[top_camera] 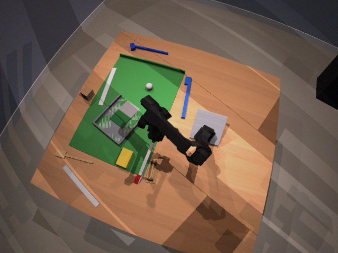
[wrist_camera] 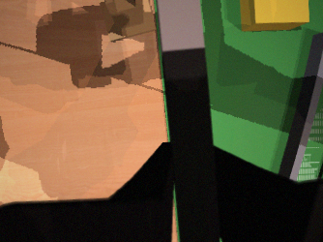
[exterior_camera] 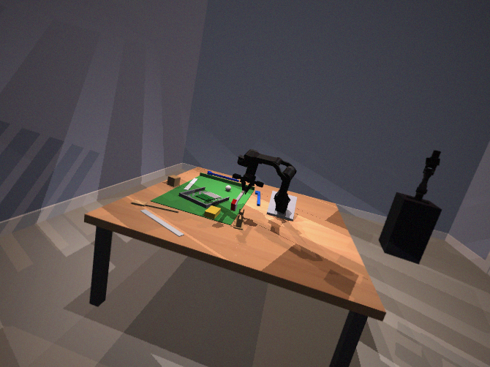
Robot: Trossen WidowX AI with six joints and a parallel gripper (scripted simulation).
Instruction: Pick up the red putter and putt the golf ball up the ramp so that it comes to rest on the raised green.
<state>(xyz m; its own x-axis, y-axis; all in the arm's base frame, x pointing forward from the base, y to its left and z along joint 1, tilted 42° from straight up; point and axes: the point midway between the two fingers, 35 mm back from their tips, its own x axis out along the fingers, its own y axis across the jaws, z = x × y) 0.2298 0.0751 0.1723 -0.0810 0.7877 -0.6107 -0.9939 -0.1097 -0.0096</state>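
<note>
My gripper (top_camera: 154, 139) (exterior_camera: 246, 188) (wrist_camera: 182, 149) is shut on the black grip of the red putter (top_camera: 146, 159) (exterior_camera: 240, 198) (wrist_camera: 181, 16). The grey shaft slants from the fingers to the red head, which appears raised near the mat's front right corner. The arm hides the fingertips in the top view. The white golf ball (top_camera: 149, 86) (exterior_camera: 227, 188) rests on the green mat (top_camera: 135, 70) (exterior_camera: 171, 197), towards its back. The grey-walled frame (top_camera: 106, 133) (exterior_camera: 195, 199) (wrist_camera: 304, 110) stands mid-mat around a dark green square (top_camera: 120, 118) and a pale sloping panel (top_camera: 128, 108).
A yellow block (top_camera: 124, 157) (exterior_camera: 212, 212) (wrist_camera: 280, 2) sits on the mat's front part. A wooden stand (top_camera: 151, 175) (exterior_camera: 238, 222) (wrist_camera: 132, 16) is beside the putter. Blue putters (top_camera: 185, 102) (top_camera: 150, 50) lie right of and behind the mat. A brown cube (top_camera: 87, 93) stands left.
</note>
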